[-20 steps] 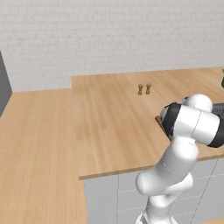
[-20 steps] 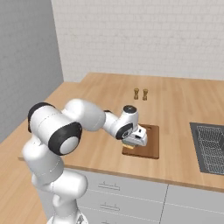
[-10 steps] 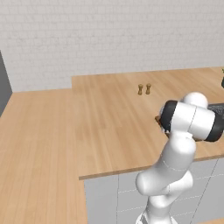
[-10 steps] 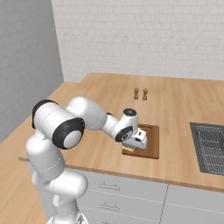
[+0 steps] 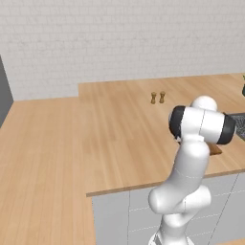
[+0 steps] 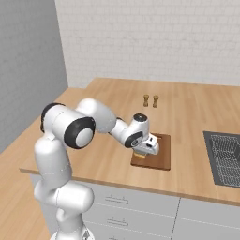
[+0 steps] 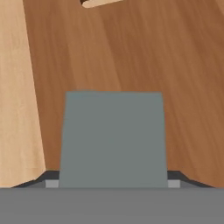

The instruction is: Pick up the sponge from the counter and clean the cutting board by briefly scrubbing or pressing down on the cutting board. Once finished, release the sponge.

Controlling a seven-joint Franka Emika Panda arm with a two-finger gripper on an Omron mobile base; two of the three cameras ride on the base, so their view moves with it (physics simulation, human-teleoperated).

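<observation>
One sponge (image 7: 113, 138) clamped between the jaws, one cutting board (image 6: 161, 157) right beneath them, two small shakers (image 6: 150, 100) beyond on the counter (image 6: 112, 101).

I am seeing two small brown shakers (image 6: 150, 100) standing side by side, just apart, toward the white brick wall (image 6: 154, 37). A dark grid-patterned panel (image 6: 225, 157) is lying at the right.

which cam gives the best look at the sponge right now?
Hand view: the sponge looms large, grey-green top facing the camera, held over the cutting board. The right base view shows just a yellow sliver under the gripper. In the left base view the arm covers that spot.
</observation>
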